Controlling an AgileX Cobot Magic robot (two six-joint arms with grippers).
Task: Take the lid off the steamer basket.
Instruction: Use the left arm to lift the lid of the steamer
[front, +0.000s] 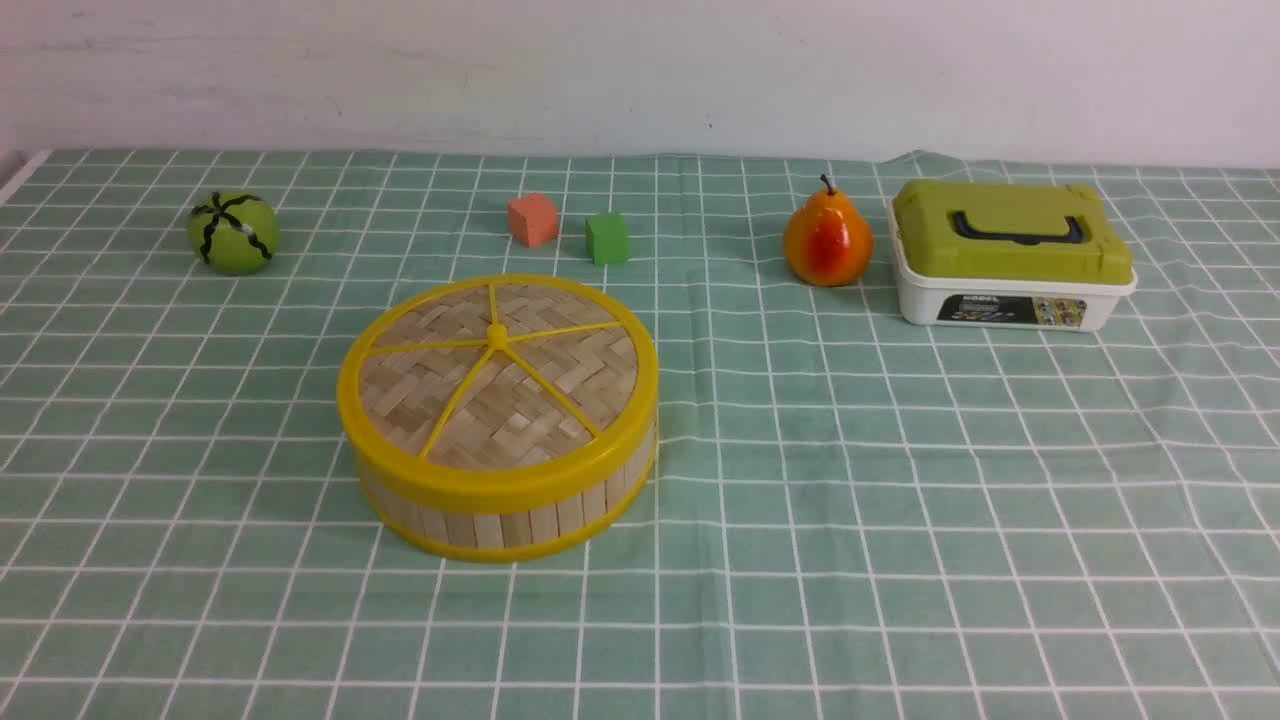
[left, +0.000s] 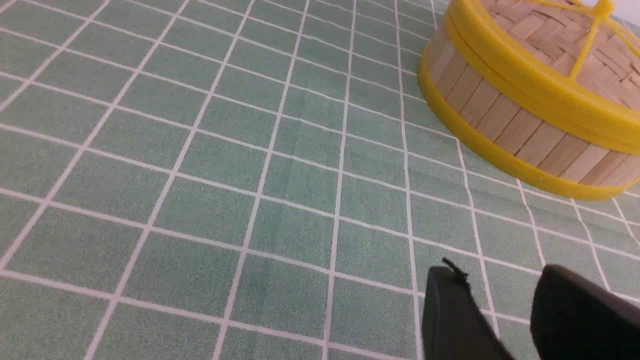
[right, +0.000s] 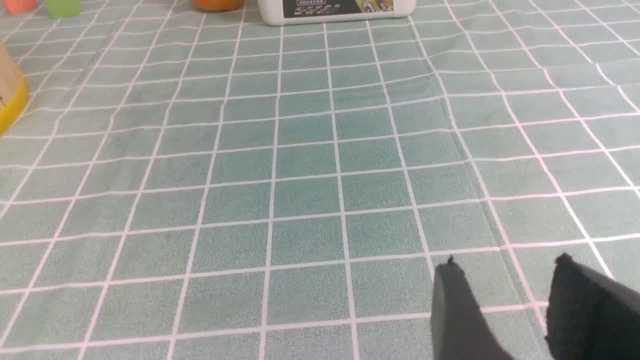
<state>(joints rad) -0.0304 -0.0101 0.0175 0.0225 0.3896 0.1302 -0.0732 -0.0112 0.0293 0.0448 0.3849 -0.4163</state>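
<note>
Nothing of the job is done yet: the lid (front: 497, 350) sits squarely on the steamer basket (front: 500, 515), just ahead of the left claw (left: 495, 287) and farther from the right claw (right: 505, 282), both parted and empty over the table (front: 900, 500).

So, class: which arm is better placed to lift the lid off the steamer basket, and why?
Left, probably. The steamer basket, lid on, sits left of centre in the front view; the left wrist view shows it close, the right wrist view only a sliver at its edge.
</note>
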